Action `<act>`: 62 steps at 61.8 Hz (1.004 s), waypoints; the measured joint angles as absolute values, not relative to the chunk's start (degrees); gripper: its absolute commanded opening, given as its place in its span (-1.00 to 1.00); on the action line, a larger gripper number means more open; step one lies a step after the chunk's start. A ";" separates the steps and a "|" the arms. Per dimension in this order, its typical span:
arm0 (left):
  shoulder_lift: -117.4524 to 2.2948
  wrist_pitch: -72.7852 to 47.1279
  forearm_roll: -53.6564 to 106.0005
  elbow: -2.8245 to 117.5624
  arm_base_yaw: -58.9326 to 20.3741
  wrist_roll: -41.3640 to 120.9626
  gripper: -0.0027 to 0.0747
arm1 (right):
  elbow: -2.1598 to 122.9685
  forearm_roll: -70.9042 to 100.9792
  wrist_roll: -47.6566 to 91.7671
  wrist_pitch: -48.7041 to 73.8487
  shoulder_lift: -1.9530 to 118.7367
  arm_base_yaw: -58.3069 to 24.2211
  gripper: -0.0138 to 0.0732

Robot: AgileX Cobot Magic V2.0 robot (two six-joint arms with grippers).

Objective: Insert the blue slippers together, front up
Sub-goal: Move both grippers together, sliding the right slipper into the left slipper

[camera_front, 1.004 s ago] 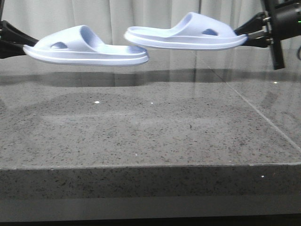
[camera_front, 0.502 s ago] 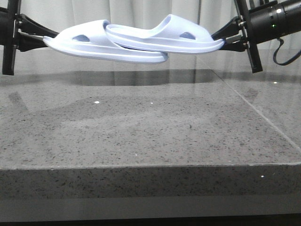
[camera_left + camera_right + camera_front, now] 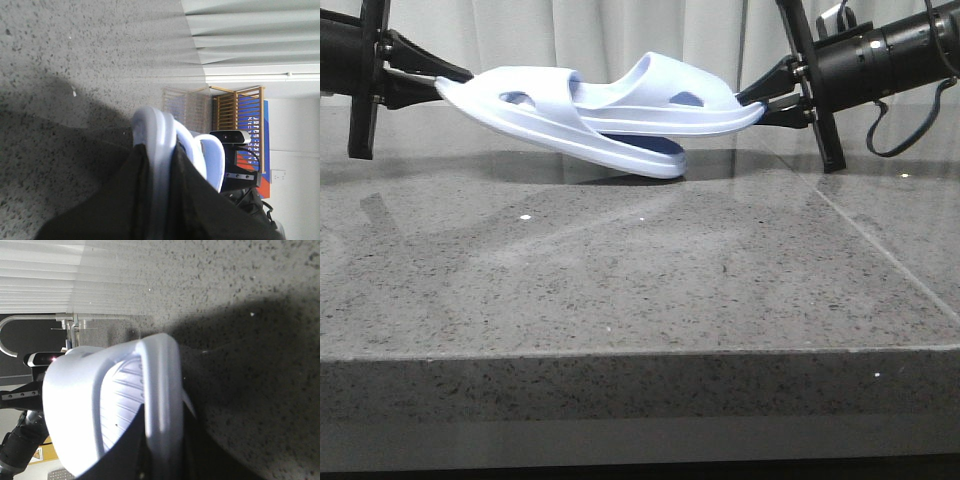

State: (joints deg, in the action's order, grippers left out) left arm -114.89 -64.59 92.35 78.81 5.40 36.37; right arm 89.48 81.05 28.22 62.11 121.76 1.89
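Observation:
Two pale blue slippers are held up by their outer ends over the back of the stone table. My left gripper (image 3: 438, 80) is shut on the toe of the left slipper (image 3: 545, 118), which tilts heel-down to the right. My right gripper (image 3: 760, 102) is shut on the toe of the right slipper (image 3: 665, 105), whose heel is pushed under the left slipper's strap. In the left wrist view my fingers (image 3: 145, 200) clamp the sole edge of the left slipper (image 3: 157, 135). In the right wrist view my gripper (image 3: 162, 450) clamps the sole edge of the right slipper (image 3: 160, 385).
The dark speckled stone table (image 3: 620, 270) lies below, its front edge (image 3: 640, 352) near the camera. A seam in the top (image 3: 865, 240) runs along the right side. White curtains (image 3: 590, 30) hang behind.
Both arms moved inward and lower. The slippers went from apart, to overlapping, to the right slipper's heel sitting under the left slipper's strap. The left slipper tilted heel-down.

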 measured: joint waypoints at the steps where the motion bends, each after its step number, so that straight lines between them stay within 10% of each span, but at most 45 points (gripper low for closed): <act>1: -114.89 -64.48 92.44 78.81 5.26 36.37 -0.98 | 89.48 81.16 28.22 61.97 121.80 1.77 -0.95; 48: -114.89 -59.58 95.31 78.81 2.69 37.40 -0.98 | 89.48 82.87 28.22 58.53 121.80 -0.90 -0.93; 62: -114.89 -59.23 93.73 78.81 2.69 37.45 -0.97 | 89.48 82.87 28.22 58.53 121.80 -0.90 -0.42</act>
State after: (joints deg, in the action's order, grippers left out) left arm -114.89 -59.23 93.73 78.81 2.69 37.45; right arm 89.48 82.87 28.22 58.53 121.80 -0.90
